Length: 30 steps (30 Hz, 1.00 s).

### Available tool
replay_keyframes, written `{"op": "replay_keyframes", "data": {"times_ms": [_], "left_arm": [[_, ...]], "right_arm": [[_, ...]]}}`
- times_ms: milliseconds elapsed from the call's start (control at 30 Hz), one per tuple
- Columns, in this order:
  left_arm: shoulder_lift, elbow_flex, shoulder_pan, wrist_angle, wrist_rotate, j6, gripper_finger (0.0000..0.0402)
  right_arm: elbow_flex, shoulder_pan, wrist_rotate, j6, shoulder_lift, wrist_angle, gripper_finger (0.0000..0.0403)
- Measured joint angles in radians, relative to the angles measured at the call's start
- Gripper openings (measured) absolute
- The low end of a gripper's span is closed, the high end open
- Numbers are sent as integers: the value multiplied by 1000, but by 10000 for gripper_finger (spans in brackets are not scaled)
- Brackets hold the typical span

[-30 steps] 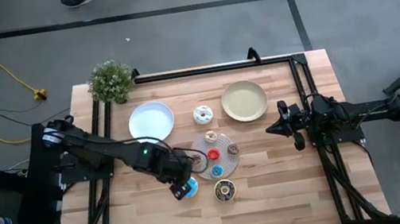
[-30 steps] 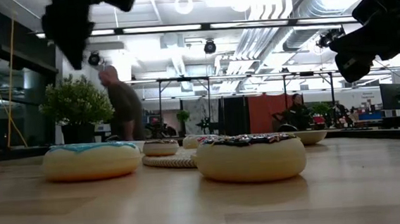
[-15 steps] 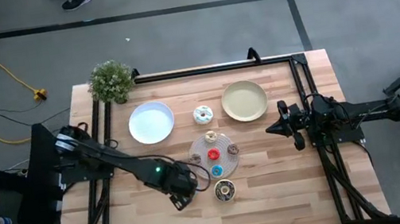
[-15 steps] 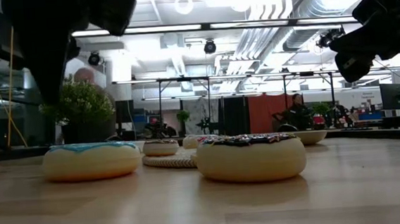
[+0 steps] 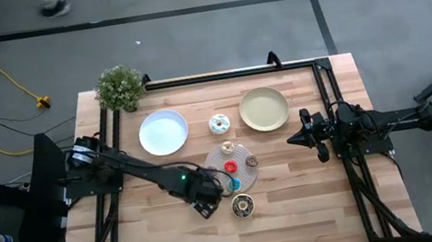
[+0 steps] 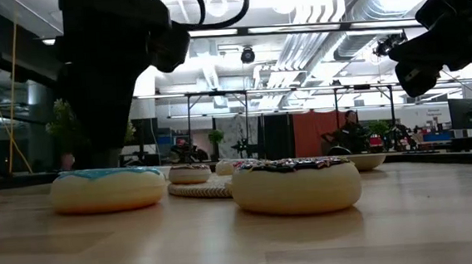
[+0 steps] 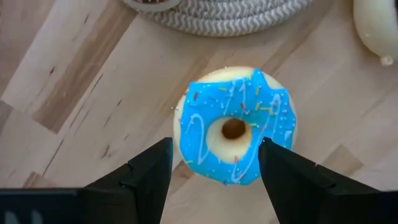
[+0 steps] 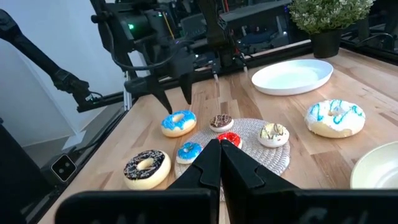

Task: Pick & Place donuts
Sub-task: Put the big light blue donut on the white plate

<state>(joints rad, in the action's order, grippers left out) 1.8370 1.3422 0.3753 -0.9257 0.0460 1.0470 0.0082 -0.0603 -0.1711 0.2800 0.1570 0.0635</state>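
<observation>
Blue icing marks our target: the blue-iced donut (image 7: 235, 127) lies flat on the worktop (image 5: 299, 203) at the mat's (image 5: 233, 169) seven o'clock. Our left gripper (image 7: 214, 163) hangs directly above it, fingers (image 7: 152, 168) apart, straddling the ring. At three o'clock the right gripper (image 5: 296, 138) waits, fingers together.

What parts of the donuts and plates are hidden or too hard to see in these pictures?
- Blue-iced donut: in the high view the left gripper covers it.
- Mini donuts on the mat: in the low view the dark brown donut blocks most of them.
- Yellow-green plate: cut off by the right wrist view's edge.
- White plate: cannot be made out in the low view.
</observation>
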Motion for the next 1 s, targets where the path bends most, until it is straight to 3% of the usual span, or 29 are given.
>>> {"op": "replay_keyframes", "data": {"times_ms": [1000], "left_arm": [[69, -1, -2, 6, -1, -29, 227]], "right_arm": [[0, 0, 0, 0, 13, -4, 0]]}}
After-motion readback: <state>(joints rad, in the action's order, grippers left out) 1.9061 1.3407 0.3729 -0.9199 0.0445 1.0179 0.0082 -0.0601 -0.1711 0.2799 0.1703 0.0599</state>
